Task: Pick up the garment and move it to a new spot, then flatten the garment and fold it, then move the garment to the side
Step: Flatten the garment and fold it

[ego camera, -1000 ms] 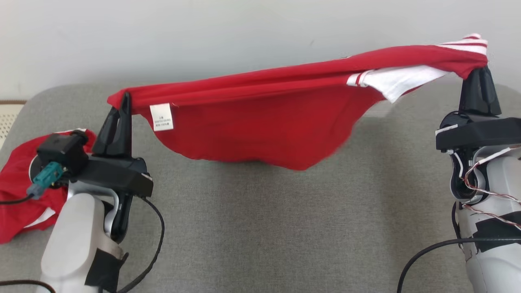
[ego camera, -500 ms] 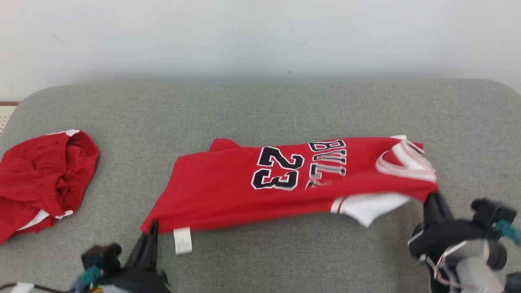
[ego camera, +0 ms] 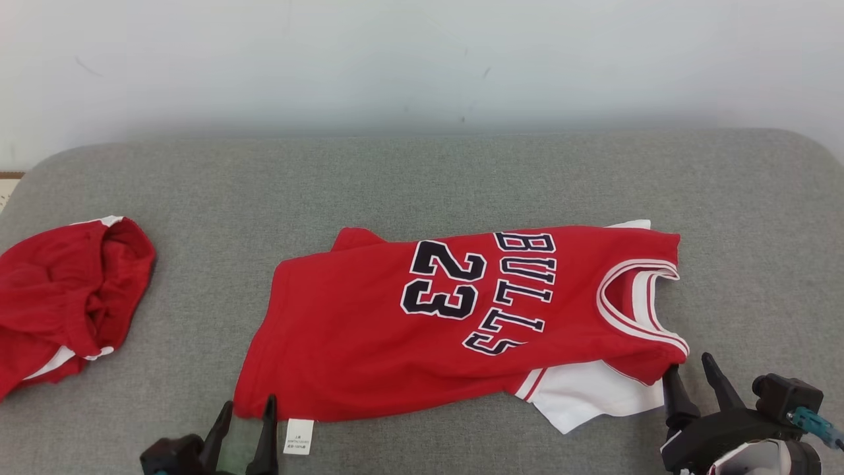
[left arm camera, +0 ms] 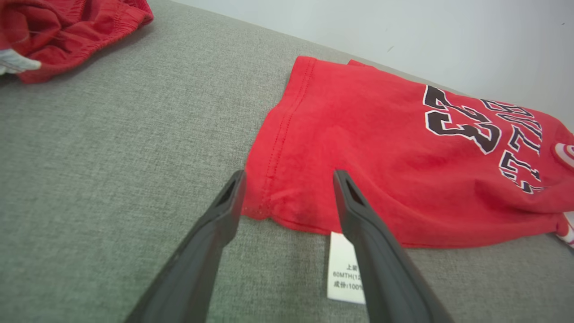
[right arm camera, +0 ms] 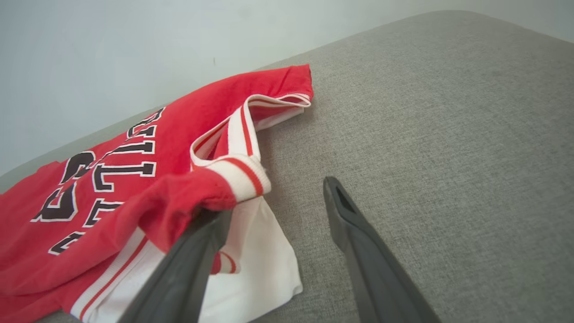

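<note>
On the grey cushion [ego camera: 422, 171], near edge, we log the jersey [ego camera: 369, 343] laid number-up, mostly flat; placing looks done. Left claw [ego camera: 248, 401] and right claw [ego camera: 688, 363] gape, grasping nothing. Smoothing, folding, side move remain

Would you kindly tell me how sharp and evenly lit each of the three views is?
Head view: soft, even light, no glare, jersey lettering crisp. Left wrist view: the near end effector fingers look slightly soft, yet the label print is legible. Right wrist view: the scene sits tilted, collar sharp, a faint shadow beside it.
</note>
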Available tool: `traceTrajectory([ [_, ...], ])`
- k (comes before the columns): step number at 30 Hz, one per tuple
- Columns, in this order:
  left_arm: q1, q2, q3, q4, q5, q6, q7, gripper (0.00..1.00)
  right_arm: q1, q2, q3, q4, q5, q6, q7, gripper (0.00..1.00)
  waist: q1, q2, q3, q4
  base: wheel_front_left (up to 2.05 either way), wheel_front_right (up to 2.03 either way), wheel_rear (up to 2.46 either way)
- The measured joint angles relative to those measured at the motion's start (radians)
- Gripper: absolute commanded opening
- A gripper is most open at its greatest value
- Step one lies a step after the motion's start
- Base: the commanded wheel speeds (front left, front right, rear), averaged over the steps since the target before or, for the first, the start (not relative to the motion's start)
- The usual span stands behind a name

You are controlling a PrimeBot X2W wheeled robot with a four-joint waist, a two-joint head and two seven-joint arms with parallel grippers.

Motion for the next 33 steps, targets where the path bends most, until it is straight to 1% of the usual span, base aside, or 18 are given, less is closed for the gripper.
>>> traceTrajectory([
  [6,0.031,0.000,-0.001,-0.025,0.000,0.015,0.000,1.00,0.023,-0.022,0.036,-0.091,0.023,0.000,-0.012,1.00,0.0000,0.0000,0.004,-0.003,0.00,0.00,0.00],
  [13,0.030,0.000,-0.027,-0.037,-0.006,0.022,0.000,1.00,0.001,-0.019,0.097,-0.086,0.025,0.000,-0.013,1.00,0.0000,0.0000,0.017,0.015,0.00,0.00,0.00],
  [14,0.029,0.000,-0.032,-0.040,-0.006,0.024,0.000,1.00,-0.011,-0.019,0.108,-0.085,0.025,0.000,-0.016,0.56,0.0001,0.0000,0.020,0.020,0.00,0.00,0.00],
  [15,0.028,-0.001,-0.036,-0.043,-0.005,0.024,0.000,1.00,-0.027,-0.019,0.118,-0.082,0.024,0.000,-0.017,0.28,0.0001,0.0000,0.022,0.025,0.00,0.00,0.00],
  [16,0.028,-0.001,-0.040,-0.044,-0.004,0.024,0.000,1.00,-0.044,-0.019,0.125,-0.076,0.025,0.000,-0.020,0.04,0.0000,0.0000,0.024,0.031,0.00,0.00,0.00],
  [17,0.027,-0.001,-0.040,-0.044,-0.004,0.024,0.000,1.00,-0.059,-0.021,0.134,-0.064,0.025,0.000,-0.020,0.00,0.0000,0.0000,0.026,0.038,0.00,0.00,0.00],
  [19,0.026,0.000,-0.048,-0.044,-0.004,0.024,0.000,1.00,-0.086,-0.025,0.144,-0.037,0.026,0.000,-0.020,0.00,0.0000,0.0000,0.031,0.052,0.00,0.00,0.00],
  [22,0.015,0.000,-0.068,-0.046,-0.007,0.024,0.000,1.00,-0.174,-0.044,0.145,0.013,0.030,0.000,-0.021,0.00,0.0001,0.0000,0.041,0.086,0.00,0.00,0.00],
  [24,0.004,0.000,-0.085,-0.052,-0.008,0.023,0.000,1.00,-0.238,-0.061,0.136,0.049,0.010,0.000,-0.023,0.00,0.0001,0.0000,0.046,0.107,0.00,0.00,0.00],
  [27,-0.002,-0.001,-0.116,-0.056,-0.025,0.028,0.000,1.00,-0.332,-0.075,0.111,0.142,-0.025,0.000,-0.024,0.00,0.0001,0.0000,0.054,0.141,0.00,0.00,0.00],
  [28,-0.002,-0.001,-0.116,-0.056,-0.025,0.028,0.000,1.00,-0.332,-0.075,0.111,0.142,-0.025,0.000,-0.024,0.00,0.0001,0.0000,0.054,0.141,0.00,0.00,0.00],
  [32,-0.014,-0.001,-0.155,-0.058,-0.034,0.032,0.000,1.00,-0.419,-0.086,0.059,0.324,-0.085,0.000,-0.025,0.00,0.0001,0.0000,0.065,0.191,0.00,0.00,0.00],
  [33,-0.014,-0.001,-0.163,-0.057,-0.037,0.033,0.000,1.00,-0.433,-0.087,0.039,0.370,-0.097,0.000,-0.025,0.22,0.0001,0.0001,0.068,0.203,0.00,0.00,0.00],
])
